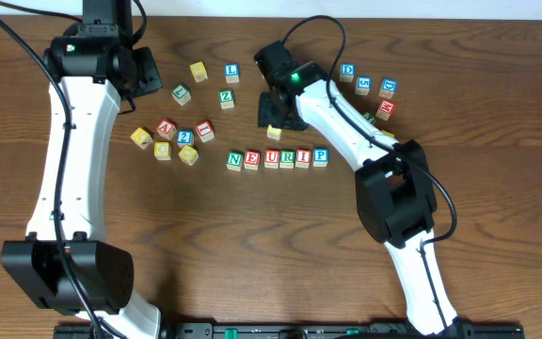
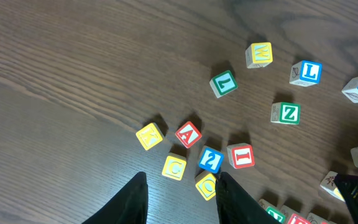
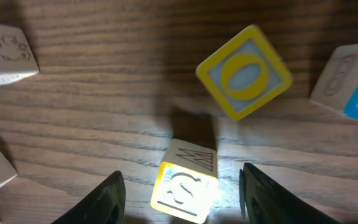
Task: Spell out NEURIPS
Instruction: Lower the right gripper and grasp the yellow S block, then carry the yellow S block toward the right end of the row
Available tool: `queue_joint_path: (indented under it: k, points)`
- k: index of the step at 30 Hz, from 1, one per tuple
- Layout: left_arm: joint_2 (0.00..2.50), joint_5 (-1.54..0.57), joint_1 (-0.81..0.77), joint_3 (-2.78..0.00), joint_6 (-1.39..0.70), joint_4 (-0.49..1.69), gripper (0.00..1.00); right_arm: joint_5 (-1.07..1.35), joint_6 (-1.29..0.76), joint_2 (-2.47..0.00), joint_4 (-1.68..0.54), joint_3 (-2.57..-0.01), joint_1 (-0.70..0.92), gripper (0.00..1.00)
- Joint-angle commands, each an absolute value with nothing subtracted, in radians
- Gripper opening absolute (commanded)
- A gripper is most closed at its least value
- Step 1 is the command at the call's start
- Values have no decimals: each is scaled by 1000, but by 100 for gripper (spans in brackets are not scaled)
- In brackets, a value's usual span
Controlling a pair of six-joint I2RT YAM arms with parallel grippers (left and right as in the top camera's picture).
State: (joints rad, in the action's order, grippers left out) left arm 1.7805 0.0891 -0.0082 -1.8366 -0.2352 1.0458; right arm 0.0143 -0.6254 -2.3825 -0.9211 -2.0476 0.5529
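Wooden alphabet cubes on a dark brown table, with two arms in attendance.

1. Row of six cubes: green, red and blue faces reading N, E, U, R, I, P from left to right in the overhead view. They are set close side by side at mid-table, between the two arms.

2. Yellow-faced cube: lies flat on the table just beyond the row, opposite the U, and apart from it. An S shows on its face.

3. Right gripper: the claw is moderately wide and straddles the yellow-faced cube. One finger stands on each side, and a strip of table shows on both sides. No contact is visible.

4. Left gripper: at the far left of the table. The claw is at a narrow spread with nothing between the fingers.

5. Loose cluster ahead of the left fingers: red A cube, red I cube, one blue cube and three yellow ones.

6. Strays: green Z cube and blue L cube lie further out. A yellow O cube sits near the yellow-faced cube, turned diagonally. A blue D cube lies beyond the right arm.
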Motion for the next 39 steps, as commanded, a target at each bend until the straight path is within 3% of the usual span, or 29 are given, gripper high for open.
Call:
queue_joint_path:
  k: [1, 11, 21, 30, 39]
  points:
    - [1800, 105, -7, -1823, -229, 1051, 35, -14, -631, -2420, -919, -2060, 567, 54]
    - [1800, 105, -7, -1823, -229, 1050, 36, -28, -612, -2434, -908, -2060, 567, 37]
    - [1800, 105, -7, -1823, -229, 1050, 36, -54, -504, -2441, -898, -2060, 570, 32]
    - [1800, 105, -7, -1823, -229, 1050, 36, -53, -428, -2429, -902, -2078, 568, 22]
    - [1800, 105, -7, -1823, -229, 1050, 36, -49, -387, -2254, -989, -2120, 542, 17]
